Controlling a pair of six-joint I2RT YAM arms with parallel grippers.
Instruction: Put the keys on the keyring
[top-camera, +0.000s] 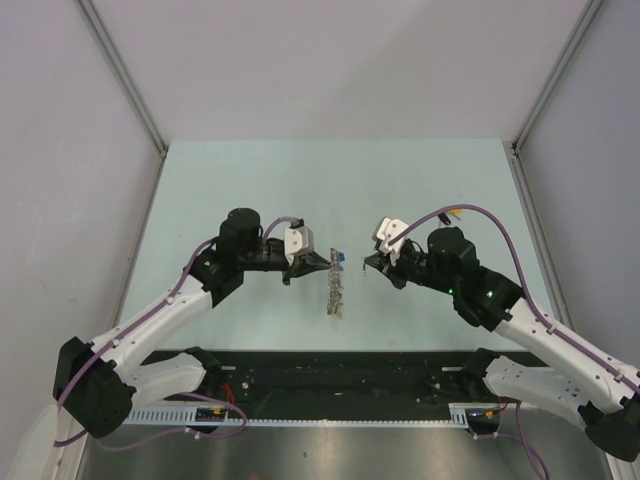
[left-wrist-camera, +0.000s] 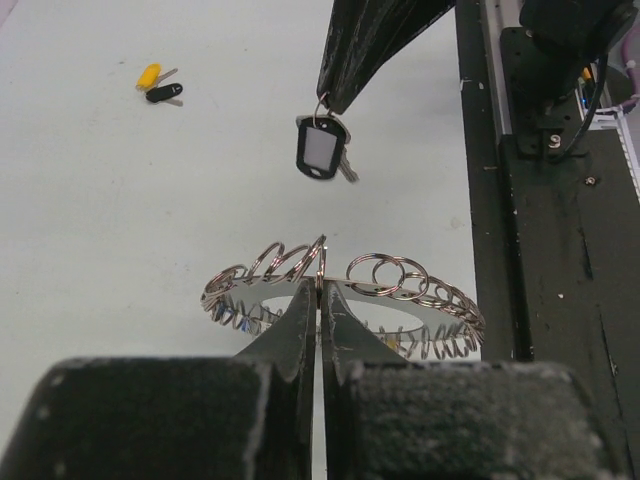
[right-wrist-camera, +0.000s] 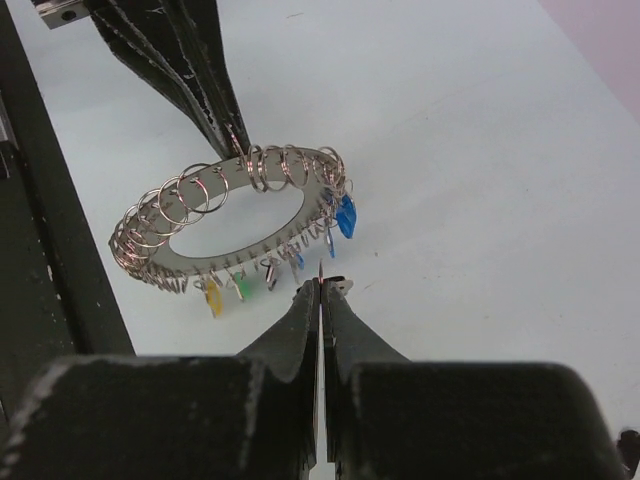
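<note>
left claw (left-wrist-camera: 320, 288): clenched on the rim of the keyring (left-wrist-camera: 345, 300). my two fingers meet over the plate's edge with no gap.
keyring: a flat ring-shaped plate with wire loops hung all round it. i hold it up in my left claw, over the middle of the desk (top-camera: 250, 180).
tags: a blue tag (right-wrist-camera: 346, 216), a green tag (right-wrist-camera: 243, 288) and a yellow tag (right-wrist-camera: 213, 298) dangle from the keyring's lower edge.
right claw (right-wrist-camera: 320, 292): clenched, grasping the black-tagged key (left-wrist-camera: 318, 148) by its small loop. the key hangs free under my fingertips, near the keyring's rim on the blue tag's side, with a gap between them.
loose keys: a yellow-tagged key (left-wrist-camera: 149, 75) and a small black key (left-wrist-camera: 164, 93) lie side by side on the desk, well apart from the keyring.
hidden: from my right wrist the held key sits almost wholly behind my own fingers, and only a sliver of its loop shows. from my left wrist the near arc of the keyring is behind my fingers.
hard to make out: from above the keyring is a thin grey edge-on smudge, and the loose keys are too small to pick out. i cannot tell what hangs from most of the loops.
</note>
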